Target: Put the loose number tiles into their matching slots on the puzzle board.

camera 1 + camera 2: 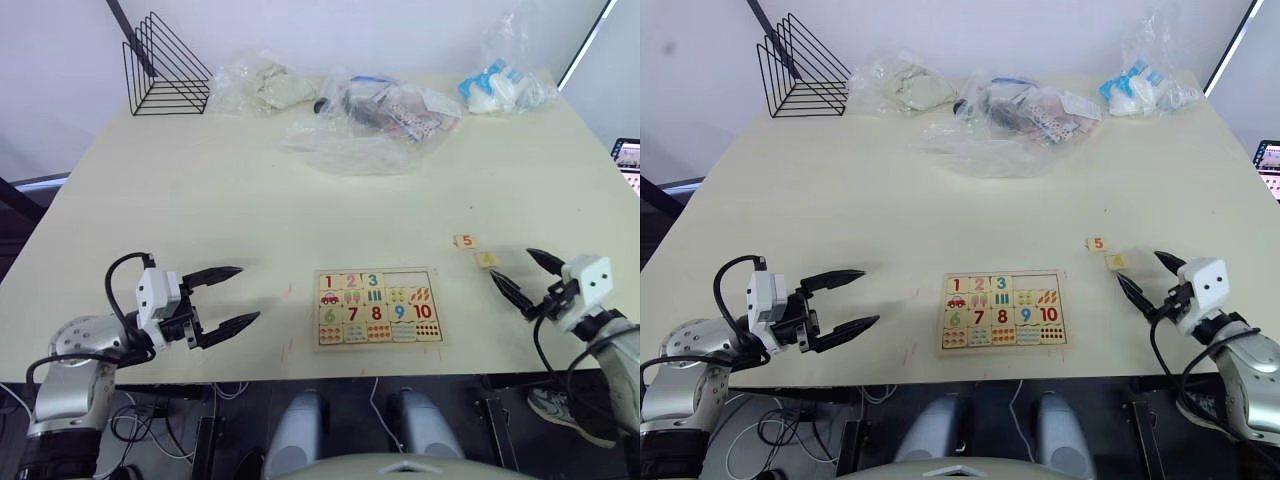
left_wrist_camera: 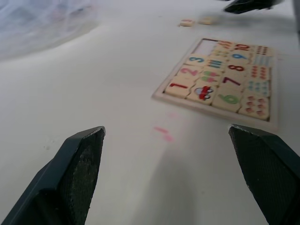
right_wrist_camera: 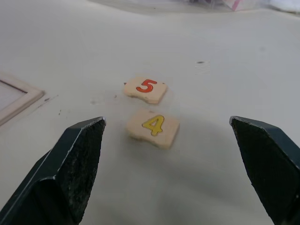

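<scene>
The tabletop (image 1: 250,200) carries the puzzle board (image 1: 378,308) near its front edge, between the two pincers. Tiles 1, 2 and 3 sit in the slots (image 1: 378,282); the two rightmost slots are unfilled. The left pincer (image 1: 235,296), fingers spread, holds nothing, left of the board. The right pincer (image 1: 520,275), fingers spread, empty, points at tile 4 (image 3: 153,127); tile 5 (image 3: 146,88) lies just beyond.

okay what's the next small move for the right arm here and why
Probably ease the right gripper forward and down over the 4 tile. Its jaws are open, the tile lies loose on the table between them, nearer than the 5 tile, and the puzzle board has slots unfilled after 3.
</scene>
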Available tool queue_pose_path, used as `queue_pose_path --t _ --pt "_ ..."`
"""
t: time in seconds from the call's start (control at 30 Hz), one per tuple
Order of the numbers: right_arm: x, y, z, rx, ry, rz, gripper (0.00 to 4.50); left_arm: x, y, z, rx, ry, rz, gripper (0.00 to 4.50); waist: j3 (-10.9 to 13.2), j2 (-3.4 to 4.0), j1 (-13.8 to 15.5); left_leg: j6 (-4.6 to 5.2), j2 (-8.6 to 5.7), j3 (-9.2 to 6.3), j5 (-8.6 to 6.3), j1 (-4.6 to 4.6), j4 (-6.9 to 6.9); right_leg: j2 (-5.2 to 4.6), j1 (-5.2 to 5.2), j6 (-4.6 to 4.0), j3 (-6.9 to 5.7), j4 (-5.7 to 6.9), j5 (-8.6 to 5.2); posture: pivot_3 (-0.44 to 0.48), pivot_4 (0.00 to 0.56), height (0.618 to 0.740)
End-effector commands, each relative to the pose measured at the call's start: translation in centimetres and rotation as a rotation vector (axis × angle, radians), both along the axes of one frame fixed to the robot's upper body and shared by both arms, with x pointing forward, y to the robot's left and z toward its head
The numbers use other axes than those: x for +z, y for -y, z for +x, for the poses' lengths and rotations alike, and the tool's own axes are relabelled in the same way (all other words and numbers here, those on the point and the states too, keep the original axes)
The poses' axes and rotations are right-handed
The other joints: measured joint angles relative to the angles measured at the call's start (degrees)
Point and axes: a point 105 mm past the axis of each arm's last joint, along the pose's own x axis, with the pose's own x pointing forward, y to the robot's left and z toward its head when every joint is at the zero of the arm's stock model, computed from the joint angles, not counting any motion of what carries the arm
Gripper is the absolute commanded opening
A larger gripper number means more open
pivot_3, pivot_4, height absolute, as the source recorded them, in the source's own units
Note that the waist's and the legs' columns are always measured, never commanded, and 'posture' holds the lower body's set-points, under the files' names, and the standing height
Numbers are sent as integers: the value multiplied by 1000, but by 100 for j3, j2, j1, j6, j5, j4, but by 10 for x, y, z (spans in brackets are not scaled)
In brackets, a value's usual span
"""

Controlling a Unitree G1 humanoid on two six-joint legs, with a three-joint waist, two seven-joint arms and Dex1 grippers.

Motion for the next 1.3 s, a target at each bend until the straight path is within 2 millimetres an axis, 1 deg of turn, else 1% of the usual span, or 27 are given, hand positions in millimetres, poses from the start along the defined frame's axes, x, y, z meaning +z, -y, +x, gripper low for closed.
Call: queue_pose_path --t 0.03,0.13,0.2,0.27,0.4,0.5,0.67,0.83,0.97,1.03,1.1,1.13,1.2,1.23,1.27,1.3 --pt "8 1 10 -27 -30 21 4444 14 4 1 -93 35 19 4500 0 0 5 0 0 0 0 1 1 0 0 0 0 1 0 0 150 740" --pt "7 -3 19 -57 -42 14 4444 21 6 1 -151 45 24 4500 0 0 -2 0 -2 2 0 1 2 0 1 0 0 2 0 0 150 740" --pt "8 -6 24 -92 -41 41 4444 24 6 1 -185 50 31 4500 0 0 -8 0 -1 2 0 1 0 2 -1 0 -1 1 0 0 150 740" --pt "9 -8 26 -111 -34 27 4444 27 6 0 -212 49 32 4500 0 1 -8 0 1 -2 0 -2 -2 7 -3 -1 -2 1 -1 0 150 740" --pt "10 -14 29 -228 -13 38 4444 33 3 2 -256 53 53 4500 1 2 -9 0 1 -1 0 -2 -1 7 -3 -1 1 2 0 0 150 740" --pt "10 -19 28 -314 -11 51 4444 35 4 6 -269 59 58 4500 1 2 -9 0 1 -6 0 -3 -1 10 -4 -1 -2 3 0 0 150 740" --pt "1 -39 20 -360 -60 88 4444 39 7 8 -289 69 64 4500 1 1 -12 0 1 -20 0 -6 -1 10 -8 -1 2 1 0 0 150 740" --pt "-10 -41 13 -404 -113 95 4444 41 8 10 -301 72 70 4500 1 2 -12 0 -1 -31 0 -9 -1 10 -13 -1 2 3 0 0 150 740" --pt "-12 -42 13 -423 -147 155 4444 42 10 10 -309 74 68 4500 0 0 -19 0 0 -34 0 -9 -2 11 -13 -1 -1 2 0 0 150 740" --pt "-13 -37 15 -435 -151 126 4055 43 11 10 -313 75 64 4500 0 0 -20 0 0 -34 0 -9 -1 11 -13 -1 0 3 0 0 150 740" --pt "-14 -34 16 -445 -156 108 3437 43 11 10 -316 74 62 4500 0 1 -24 0 0 -34 0 -9 -1 12 -13 -1 0 3 0 0 150 740" --pt "-14 -34 17 -447 -158 107 2914 43 11 10 -316 74 61 4500 0 1 -25 0 0 -33 0 -9 -2 12 -13 -1 0 3 0 0 150 740" --pt "-14 -33 18 -447 -161 105 2095 43 11 10 -317 73 61 4500 0 1 -27 0 0 -34 0 -8 -2 14 -13 -1 0 2 0 0 150 740" --pt "-14 -33 18 -436 -154 86 1582 43 11 9 -317 72 60 4500 0 0 -28 0 0 -34 0 -8 -2 14 -13 -1 0 3 -1 0 150 740" --pt "-12 -33 18 -432 -147 77 1455 43 11 9 -318 71 60 4500 0 0 -26 0 0 -34 0 -9 -1 14 -13 -1 0 2 -1 0 150 740" --pt "-11 -32 18 -430 -144 75 1455 42 11 9 -319 70 59 4500 0 0 -25 0 0 -33 0 -9 -1 14 -13 -1 1 2 -1 0 150 740"
